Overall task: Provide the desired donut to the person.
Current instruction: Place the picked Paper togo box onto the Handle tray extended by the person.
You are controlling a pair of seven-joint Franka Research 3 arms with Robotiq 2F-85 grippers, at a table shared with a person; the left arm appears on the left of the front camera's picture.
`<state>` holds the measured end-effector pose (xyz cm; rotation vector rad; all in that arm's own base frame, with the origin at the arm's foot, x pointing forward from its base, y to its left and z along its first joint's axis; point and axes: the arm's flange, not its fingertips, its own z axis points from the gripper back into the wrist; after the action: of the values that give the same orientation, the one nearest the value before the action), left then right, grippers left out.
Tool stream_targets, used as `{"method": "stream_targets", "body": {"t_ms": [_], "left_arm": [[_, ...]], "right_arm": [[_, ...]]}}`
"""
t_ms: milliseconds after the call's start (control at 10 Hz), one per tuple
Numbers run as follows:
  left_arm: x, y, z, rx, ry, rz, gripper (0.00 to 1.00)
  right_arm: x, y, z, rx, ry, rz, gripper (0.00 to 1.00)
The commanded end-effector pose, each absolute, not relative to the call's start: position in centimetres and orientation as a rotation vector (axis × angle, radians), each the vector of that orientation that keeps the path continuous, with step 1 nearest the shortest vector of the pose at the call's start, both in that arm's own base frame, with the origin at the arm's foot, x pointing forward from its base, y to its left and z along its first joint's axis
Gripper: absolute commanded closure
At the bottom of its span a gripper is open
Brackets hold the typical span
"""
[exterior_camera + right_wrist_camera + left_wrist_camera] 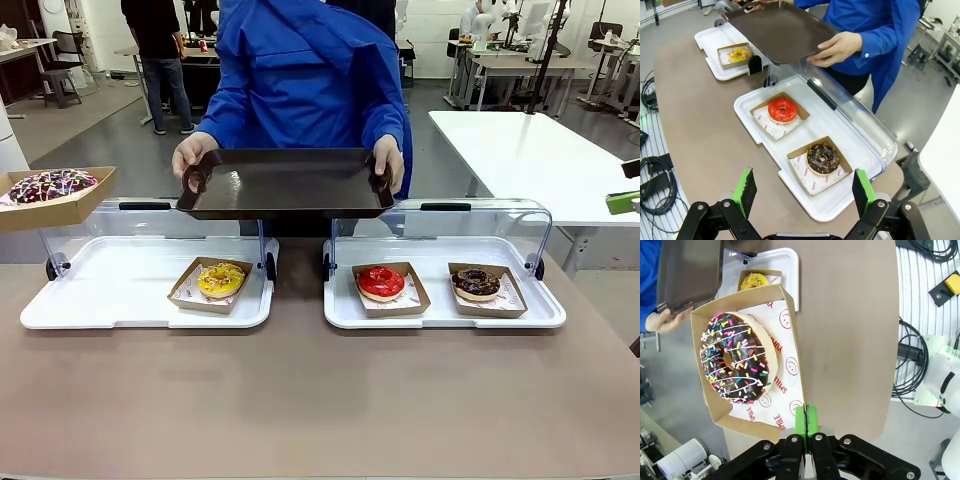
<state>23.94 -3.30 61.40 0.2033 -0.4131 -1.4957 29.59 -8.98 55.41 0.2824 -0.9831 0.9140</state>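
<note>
The left gripper clamps a brown cardboard box holding a sprinkled chocolate donut, aloft left of the dark brown rectangular tray a blue-jacketed person holds in 2 hands; the right gripper gapes wide.

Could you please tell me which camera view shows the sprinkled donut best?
The left wrist view: the sprinkled donut lies face-on in its cardboard box, whole and close. The front view shows it at the left edge, low-angled and small.
</note>
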Motion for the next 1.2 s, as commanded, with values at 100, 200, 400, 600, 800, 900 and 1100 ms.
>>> {"method": "stream_targets", "body": {"t_ms": [100, 200, 400, 600, 800, 900, 1100], "left_arm": [[30.2, -8.4, 65.3, 0.268, -0.419, -1.511, 0.99], [33.4, -10.8, 66.1, 0.278, -0.366, -1.562, 0.99], [40.2, -14.6, 66.4, 0.217, -0.365, -1.648, 0.99], [46.4, -18.7, 63.9, 0.256, -0.349, -1.668, 0.99], [50.7, -21.8, 60.6, 0.264, -0.353, -1.728, 0.99], [51.8, -22.6, 59.1, 0.236, -0.359, -1.733, 0.99], [53.0, -22.6, 57.0, 0.229, -0.331, -1.696, 0.99]], "right_arm": [[29.6, -9.0, 55.4, 0.284, -0.983, 0.929, 0.0], [29.6, -9.0, 55.4, 0.284, -0.983, 0.929, 0.0], [29.6, -9.0, 55.4, 0.284, -0.983, 0.929, 0.0], [29.6, -9.0, 55.4, 0.284, -0.983, 0.929, 0.0], [29.6, -9.0, 55.4, 0.284, -0.983, 0.929, 0.0], [29.6, -9.0, 55.4, 0.284, -0.983, 0.929, 0.0], [29.6, -9.0, 55.4, 0.284, -0.983, 0.929, 0.0]]}}
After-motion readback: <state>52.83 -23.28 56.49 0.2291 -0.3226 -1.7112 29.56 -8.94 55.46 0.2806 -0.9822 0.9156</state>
